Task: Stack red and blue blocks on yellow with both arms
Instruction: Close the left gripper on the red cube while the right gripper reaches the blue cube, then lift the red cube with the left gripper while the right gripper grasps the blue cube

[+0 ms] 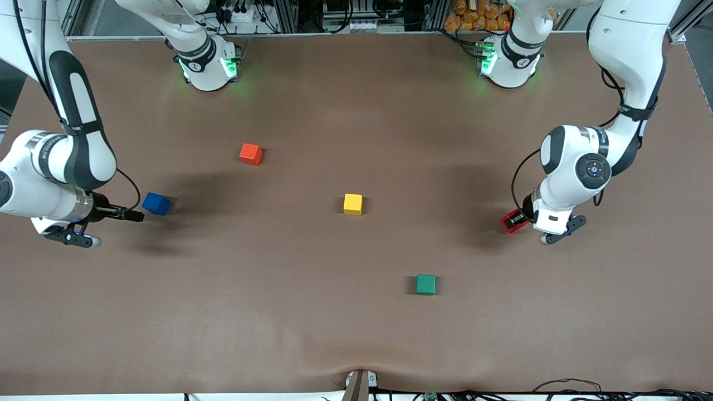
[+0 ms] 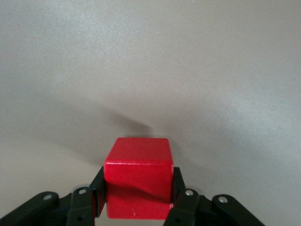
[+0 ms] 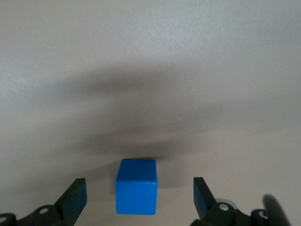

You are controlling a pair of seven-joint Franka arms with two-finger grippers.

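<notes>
My left gripper (image 2: 136, 200) squeezes the red block (image 2: 137, 176). My right gripper (image 3: 139, 200) is open above the blue block (image 3: 136, 192), room both sides. Yellow block (image 1: 352, 204) sits alone.

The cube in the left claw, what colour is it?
Crimson red, clearest in the left wrist view, clamped by the left claw.

I see bare table around the yellow cube (image 1: 352, 204); the orange-red cube (image 1: 250, 153) and green cube (image 1: 425, 284) sit well apart from it.
</notes>
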